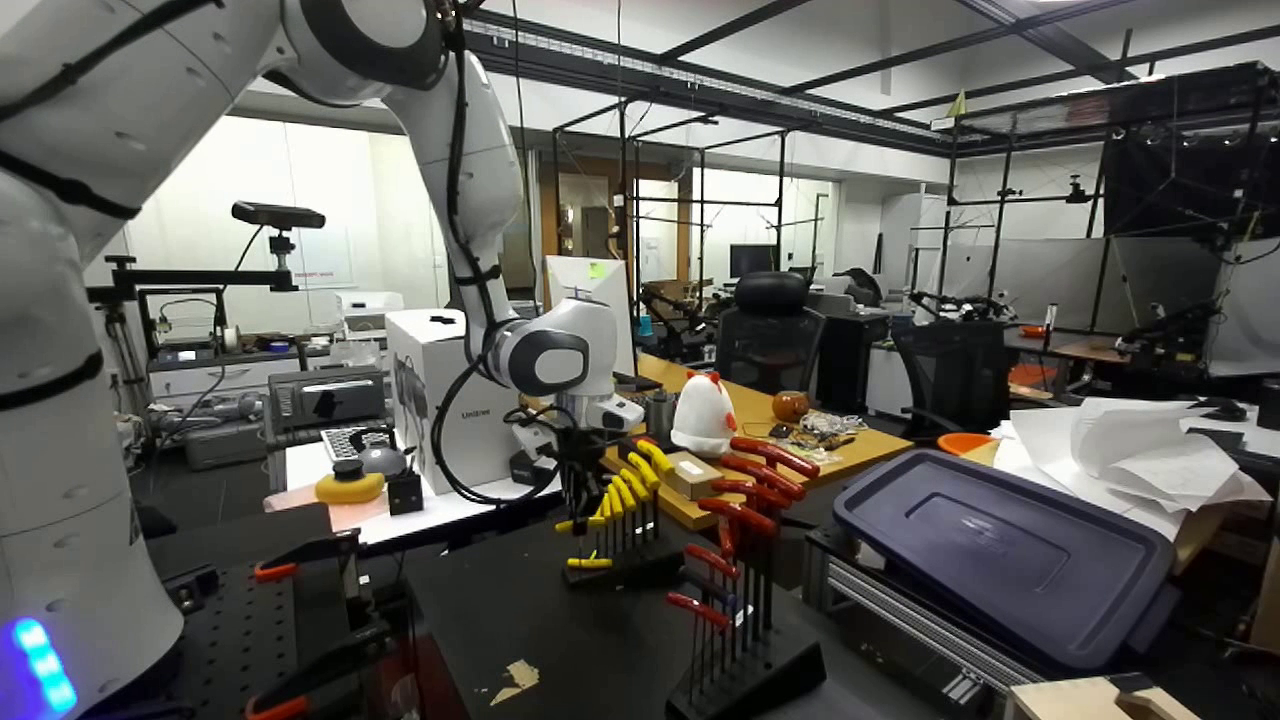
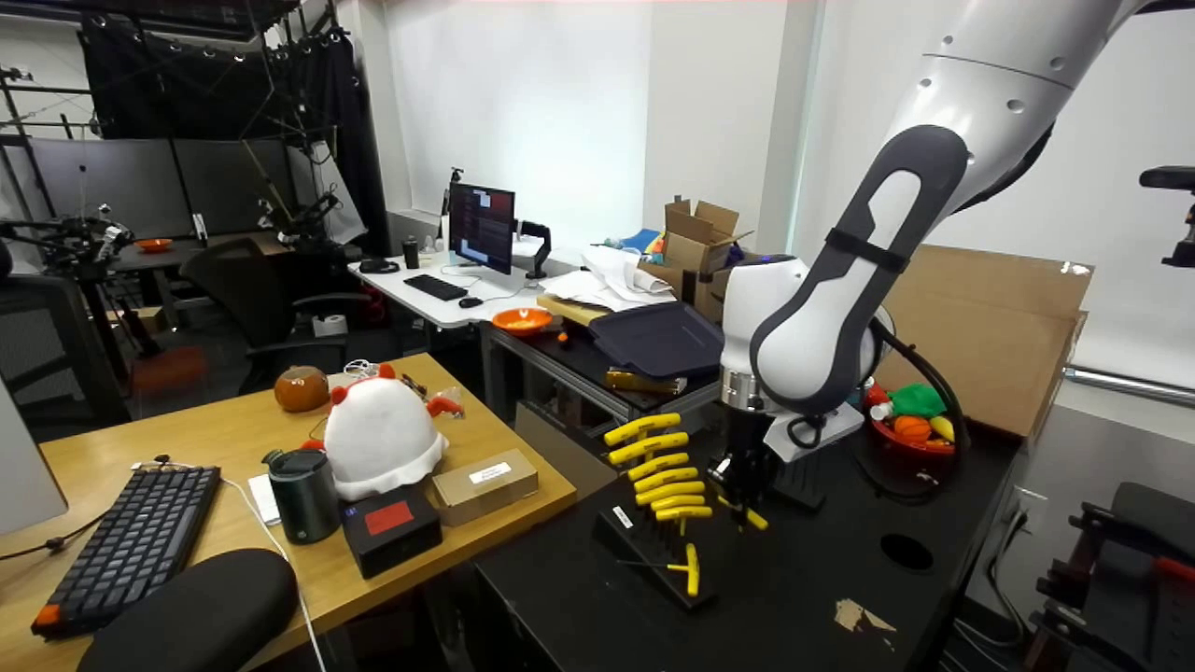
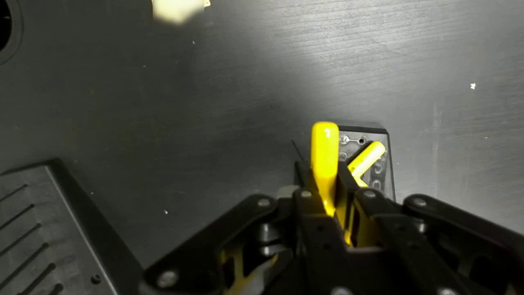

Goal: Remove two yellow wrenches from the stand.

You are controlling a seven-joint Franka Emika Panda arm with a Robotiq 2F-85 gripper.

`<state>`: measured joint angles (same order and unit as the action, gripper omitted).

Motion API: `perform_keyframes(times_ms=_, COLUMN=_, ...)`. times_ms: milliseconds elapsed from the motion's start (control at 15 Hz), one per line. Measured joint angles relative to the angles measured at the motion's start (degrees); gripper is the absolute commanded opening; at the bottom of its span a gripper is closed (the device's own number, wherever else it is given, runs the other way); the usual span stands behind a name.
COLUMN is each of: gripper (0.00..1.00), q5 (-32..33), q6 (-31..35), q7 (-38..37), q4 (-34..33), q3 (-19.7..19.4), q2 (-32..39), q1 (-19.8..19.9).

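Observation:
My gripper (image 3: 323,174) is shut on the handle of a yellow wrench (image 3: 325,143). In an exterior view this wrench (image 2: 754,520) pokes out from the fingertips beside the stand (image 2: 644,555). Its shaft is mostly hidden. The small dark stand also shows in the wrist view (image 3: 385,180) and in an exterior view (image 1: 640,568). Several other yellow wrenches (image 2: 667,474) stand in it in a fanned row, which also shows in an exterior view (image 1: 628,487). A small yellow wrench (image 3: 367,157) sits low at the stand's near end, just right of my fingers.
A second dark rack (image 1: 775,665) with red-handled tools (image 1: 740,515) stands close by on the black table (image 1: 480,610); its edge shows in the wrist view (image 3: 82,221). A red bowl (image 2: 920,455) of toys is behind the arm. A dark-blue lid (image 1: 1000,550) lies beyond the table.

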<state>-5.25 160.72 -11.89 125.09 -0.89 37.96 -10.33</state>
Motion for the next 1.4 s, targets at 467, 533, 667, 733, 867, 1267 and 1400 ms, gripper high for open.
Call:
perform_keyframes(times_ms=467, gripper=0.04, q5=-6.43, q6=0.00, q7=0.15, q4=1.76, q3=3.70, q2=0.04, q1=7.94)
perform_keyframes(times_ms=533, gripper=0.04, q5=-7.52, q6=0.00, q7=0.27, q4=2.15, q3=4.36, q2=0.04, q1=9.08)
perform_keyframes(times_ms=667, gripper=0.04, q5=-9.74, q6=0.02, q7=1.03, q4=2.83, q3=6.36, q2=0.13, q1=11.77)
perform_keyframes(times_ms=733, gripper=0.04, q5=-10.97, q6=0.03, q7=1.85, q4=3.12, q3=7.60, q2=0.22, q1=13.23)
perform_keyframes(times_ms=867, gripper=0.04, q5=-13.73, q6=0.05, q7=4.62, q4=3.52, q3=10.74, q2=0.64, q1=16.74)
perform_keyframes(times_ms=1267, gripper=0.04, q5=-22.21, q6=1.82, q7=15.44, q4=4.02, q3=20.67, q2=3.79, q1=28.32)
perform_keyframes(times_ms=1400, gripper=0.04, q5=-23.56, q6=2.86, q7=16.80, q4=4.58, q3=22.07, q2=4.62, q1=30.55)
